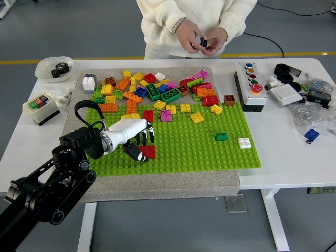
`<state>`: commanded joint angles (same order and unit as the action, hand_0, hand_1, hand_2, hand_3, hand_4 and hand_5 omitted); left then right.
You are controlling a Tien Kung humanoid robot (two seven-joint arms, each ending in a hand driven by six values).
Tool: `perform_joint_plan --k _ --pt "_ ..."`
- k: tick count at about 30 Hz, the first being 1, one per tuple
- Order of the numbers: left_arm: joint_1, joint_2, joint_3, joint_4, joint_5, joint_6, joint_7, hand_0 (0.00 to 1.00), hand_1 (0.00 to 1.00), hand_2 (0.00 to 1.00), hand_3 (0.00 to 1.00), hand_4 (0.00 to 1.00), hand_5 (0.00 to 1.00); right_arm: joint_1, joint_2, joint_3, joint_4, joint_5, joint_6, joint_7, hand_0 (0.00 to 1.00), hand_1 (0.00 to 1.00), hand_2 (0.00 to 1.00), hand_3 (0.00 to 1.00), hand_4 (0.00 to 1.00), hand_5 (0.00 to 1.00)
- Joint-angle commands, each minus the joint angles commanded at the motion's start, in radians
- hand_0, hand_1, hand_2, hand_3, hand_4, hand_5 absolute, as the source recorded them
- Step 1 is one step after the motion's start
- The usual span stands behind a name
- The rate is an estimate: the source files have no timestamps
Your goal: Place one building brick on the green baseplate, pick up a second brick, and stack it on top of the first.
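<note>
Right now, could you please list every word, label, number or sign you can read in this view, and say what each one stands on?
None can be read.
Button box with coloured buttons: any labels are too small to read.
Switch box with red and green buttons: markings blurred.
White brick at the pile's left end: a dark patch shows, not readable.
Bricks on the green baseplate: no print visible.

The left hand (135, 137) partly hides the red brick (148, 151).
</note>
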<state>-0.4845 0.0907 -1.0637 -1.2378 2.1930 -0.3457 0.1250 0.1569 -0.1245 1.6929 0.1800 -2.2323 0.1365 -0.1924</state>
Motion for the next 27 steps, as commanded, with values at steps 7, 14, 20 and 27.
perform_joint_plan --k 7,14,20,27 --pt "-0.001 -0.001 0.001 0.006 -0.005 0.013 -0.005 0.495 0.384 0.409 0.482 0.960 0.002 0.000 0.001 -0.002 0.000 -0.001 0.001 0.001 0.746 0.657 0.726 0.621 0.842 0.313" --pt "-0.001 -0.001 -0.001 0.008 -0.006 0.014 -0.010 0.493 0.384 0.409 0.475 0.975 0.002 -0.002 0.001 -0.002 0.000 -0.003 0.002 0.001 0.746 0.657 0.726 0.621 0.842 0.313" --pt "-0.002 0.000 -0.003 0.007 -0.001 0.007 -0.013 0.494 0.388 0.411 0.471 0.973 0.002 -0.002 0.001 0.000 0.000 -0.004 0.002 0.002 0.747 0.657 0.726 0.621 0.842 0.313" --pt "-0.004 -0.001 -0.004 0.008 -0.002 0.009 -0.013 0.494 0.388 0.410 0.467 0.965 0.002 -0.001 0.001 0.000 0.000 -0.003 0.002 0.002 0.747 0.656 0.726 0.620 0.842 0.313"
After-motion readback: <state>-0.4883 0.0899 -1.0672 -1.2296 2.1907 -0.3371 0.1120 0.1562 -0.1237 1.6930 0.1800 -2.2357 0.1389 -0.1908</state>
